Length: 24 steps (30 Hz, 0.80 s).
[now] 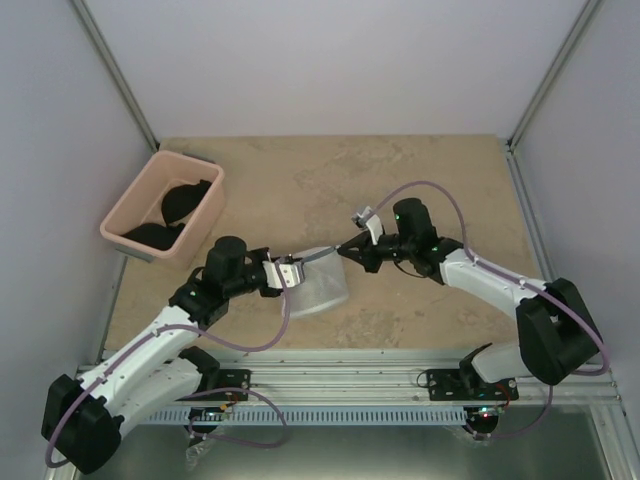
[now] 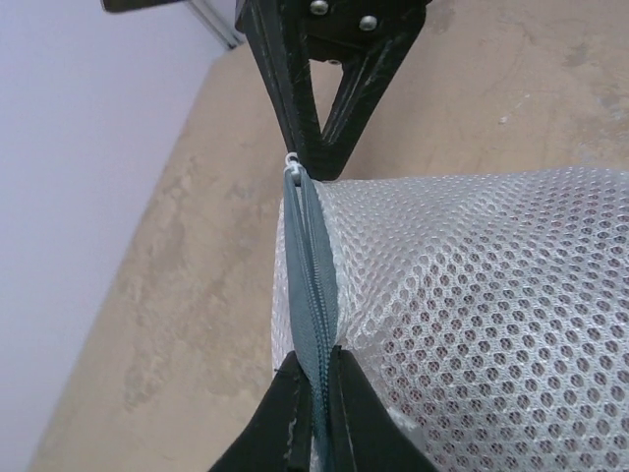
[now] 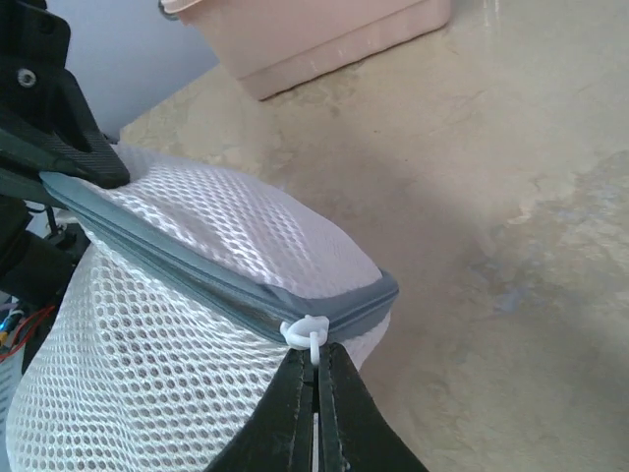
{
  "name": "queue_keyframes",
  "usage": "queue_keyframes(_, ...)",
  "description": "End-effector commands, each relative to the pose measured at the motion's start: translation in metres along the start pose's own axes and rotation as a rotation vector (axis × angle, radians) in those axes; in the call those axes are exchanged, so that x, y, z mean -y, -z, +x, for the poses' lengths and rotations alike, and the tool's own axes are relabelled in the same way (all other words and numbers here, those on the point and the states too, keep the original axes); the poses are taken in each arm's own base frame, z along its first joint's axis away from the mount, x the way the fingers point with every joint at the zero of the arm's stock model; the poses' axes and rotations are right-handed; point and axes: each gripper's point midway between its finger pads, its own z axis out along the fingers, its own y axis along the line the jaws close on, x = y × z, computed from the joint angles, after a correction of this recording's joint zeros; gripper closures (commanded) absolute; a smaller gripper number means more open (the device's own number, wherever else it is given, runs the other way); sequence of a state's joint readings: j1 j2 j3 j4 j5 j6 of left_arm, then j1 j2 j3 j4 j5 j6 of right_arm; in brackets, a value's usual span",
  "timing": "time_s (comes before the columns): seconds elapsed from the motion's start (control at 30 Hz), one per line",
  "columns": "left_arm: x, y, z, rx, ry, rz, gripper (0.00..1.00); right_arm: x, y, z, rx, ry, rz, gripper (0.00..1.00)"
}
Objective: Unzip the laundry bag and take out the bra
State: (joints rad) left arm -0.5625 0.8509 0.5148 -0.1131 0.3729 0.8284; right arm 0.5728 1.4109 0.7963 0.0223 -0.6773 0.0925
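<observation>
The white mesh laundry bag (image 1: 318, 283) sits mid-table, tilted, its grey zipper rim (image 3: 226, 285) closed. My left gripper (image 1: 291, 272) is shut on the zipper rim (image 2: 316, 334) at the bag's left side. My right gripper (image 1: 348, 251) is shut on the white zipper pull (image 3: 309, 332) at the bag's upper right edge; the pull also shows in the left wrist view (image 2: 292, 160), under the right gripper's black fingers (image 2: 329, 118). The bra is hidden; I cannot see it through the mesh.
A pink plastic bin (image 1: 164, 205) with black bras (image 1: 185, 200) stands at the back left; its corner shows in the right wrist view (image 3: 324, 34). Grey walls enclose the tan table (image 1: 440, 180) on three sides.
</observation>
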Motion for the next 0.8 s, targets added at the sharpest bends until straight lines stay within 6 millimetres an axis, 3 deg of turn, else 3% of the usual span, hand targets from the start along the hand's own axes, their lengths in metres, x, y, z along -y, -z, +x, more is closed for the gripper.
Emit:
queue_keyframes(0.0,-0.004,0.001,0.015,-0.05,-0.142,-0.055,1.0,0.043,0.025,-0.012,0.049,-0.014,0.153,1.0)
queue_keyframes(0.1,-0.017,-0.002,0.021,-0.083,-0.211,-0.123,1.0,0.06,0.038,-0.025,0.105,-0.032,0.192,0.99)
queue_keyframes(0.2,-0.029,-0.002,0.022,-0.084,-0.269,-0.167,1.0,0.064,0.039,-0.037,0.13,-0.017,0.199,1.0)
queue_keyframes(0.3,-0.043,0.001,0.03,-0.096,-0.253,-0.191,1.0,0.05,0.025,-0.036,0.111,0.015,0.162,0.99)
queue_keyframes(0.43,-0.047,0.006,0.062,-0.165,-0.228,-0.199,1.0,0.022,0.007,-0.023,0.096,0.043,0.096,1.0)
queue_keyframes(0.53,-0.038,0.009,0.082,-0.211,-0.205,-0.165,1.0,0.001,0.001,-0.015,0.122,0.055,0.073,1.0)
queue_keyframes(0.6,-0.021,0.01,0.087,-0.217,-0.193,-0.1,1.0,-0.015,-0.009,-0.008,0.108,0.082,0.05,0.99)
queue_keyframes(0.77,0.001,0.013,0.082,-0.184,-0.144,-0.003,1.0,-0.035,-0.024,-0.002,0.087,0.094,-0.006,1.0)
